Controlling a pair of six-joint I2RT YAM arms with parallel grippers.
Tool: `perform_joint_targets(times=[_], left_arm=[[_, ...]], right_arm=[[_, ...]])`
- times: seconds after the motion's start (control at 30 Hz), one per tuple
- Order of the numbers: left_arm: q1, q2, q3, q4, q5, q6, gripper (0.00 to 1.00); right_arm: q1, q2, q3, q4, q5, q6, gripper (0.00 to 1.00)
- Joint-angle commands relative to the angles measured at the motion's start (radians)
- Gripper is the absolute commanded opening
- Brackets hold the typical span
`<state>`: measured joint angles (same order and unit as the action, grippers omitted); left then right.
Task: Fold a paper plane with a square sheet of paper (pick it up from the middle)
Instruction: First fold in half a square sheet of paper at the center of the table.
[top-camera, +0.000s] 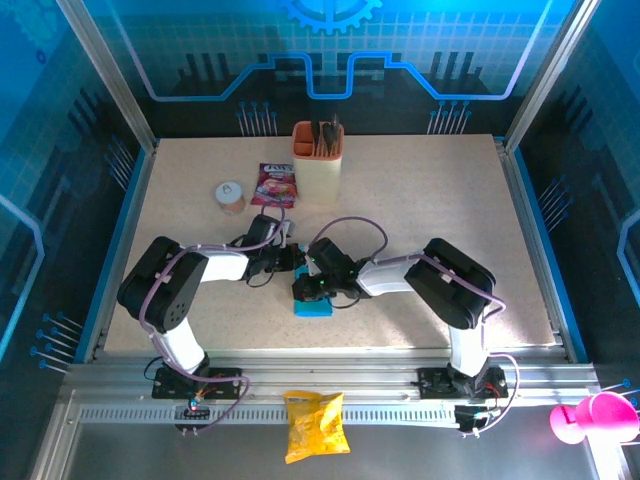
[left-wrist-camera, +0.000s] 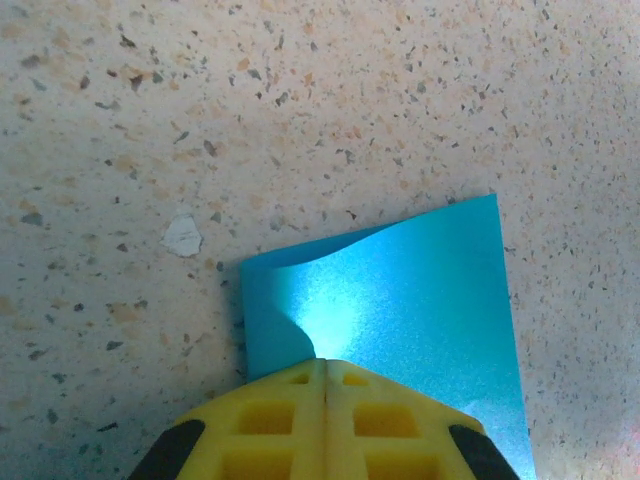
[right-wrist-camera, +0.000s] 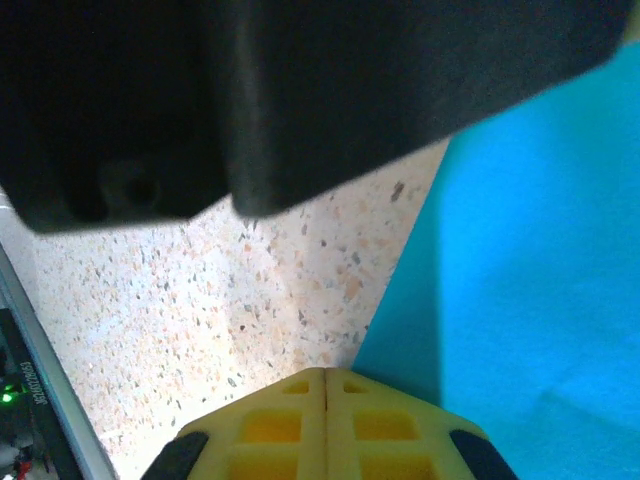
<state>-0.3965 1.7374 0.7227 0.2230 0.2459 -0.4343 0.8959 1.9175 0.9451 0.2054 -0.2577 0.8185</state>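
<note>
Where the thin bright-blue square sheet of paper (top-camera: 312, 306) lay mid-table on the speckled beige table (top-camera: 430, 200), the left gripper (left-wrist-camera: 325, 363) pinched its lifted, curling edge, while the right gripper (right-wrist-camera: 325, 373), fingers pressed together, sat at another edge.

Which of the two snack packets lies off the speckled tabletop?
The crinkled yellow snack bag, on the grey metal frame at the near edge; the pink-purple packet lies on the tabletop beside the tall beige cup.
</note>
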Motion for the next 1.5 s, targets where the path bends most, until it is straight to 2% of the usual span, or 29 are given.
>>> perform_joint_targets(times=[0.0, 0.37, 0.73, 0.93, 1.2, 1.33, 1.47], left_arm=[[0.008, 0.036, -0.026, -0.015, -0.012, 0.02, 0.0], [0.008, 0.046, -0.029, -0.013, -0.019, 0.025, 0.0], [0.009, 0.042, -0.025, -0.018, -0.022, 0.02, 0.0], [0.009, 0.032, -0.031, -0.018, -0.02, 0.012, 0.0], [0.007, -0.019, -0.086, 0.018, -0.018, -0.035, 0.0], [0.001, -0.034, -0.103, 0.029, -0.022, -0.052, 0.0], [-0.007, -0.037, -0.11, 0.038, -0.029, -0.077, 0.0]], right_arm=[[0.049, 0.002, -0.029, -0.045, 0.009, -0.008, 0.0], [0.165, -0.065, -0.053, -0.138, 0.1, -0.038, 0.0], [0.26, -0.109, -0.208, -0.015, 0.098, 0.088, 0.0], [0.253, -0.25, -0.284, -0.05, 0.113, 0.098, 0.0], [0.147, -0.532, -0.238, -0.251, 0.174, 0.02, 0.0], [0.091, -0.536, -0.168, -0.288, 0.169, -0.012, 0.0], [0.061, -0.433, -0.11, -0.219, 0.132, 0.004, 0.0]])
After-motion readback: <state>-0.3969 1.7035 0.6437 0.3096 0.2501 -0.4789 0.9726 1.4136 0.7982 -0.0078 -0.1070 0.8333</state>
